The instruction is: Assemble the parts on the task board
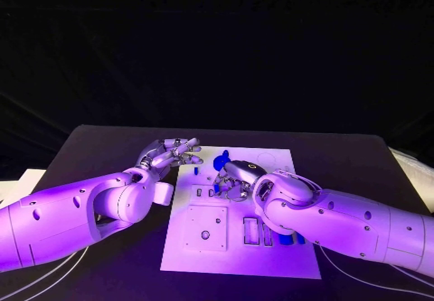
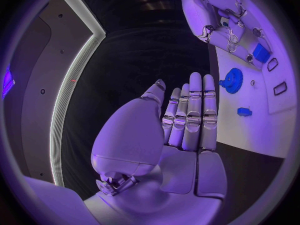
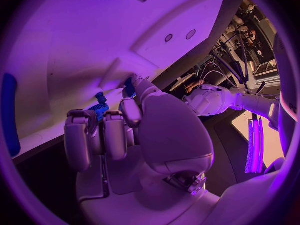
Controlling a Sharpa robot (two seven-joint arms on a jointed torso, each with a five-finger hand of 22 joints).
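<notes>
Right hand (image 1: pixel 237 182) grasps a small blue part (image 3: pixel 99 108) over the task board (image 1: pixel 239 251); left hand (image 1: pixel 170 152) waits released at the board's far left corner.

On the black tabletop (image 1: pixel 108 141), the right fingers (image 3: pixel 78 135) curl around the blue piece just above the white plate. The left fingers (image 2: pixel 190 115) lie straight and together, holding nothing. A blue gear (image 2: pixel 232 80) and another small blue block (image 2: pixel 244 112) sit on the board.

Violet light floods the scene against a dark background, and both wrist views bend strongly at their rims.
</notes>
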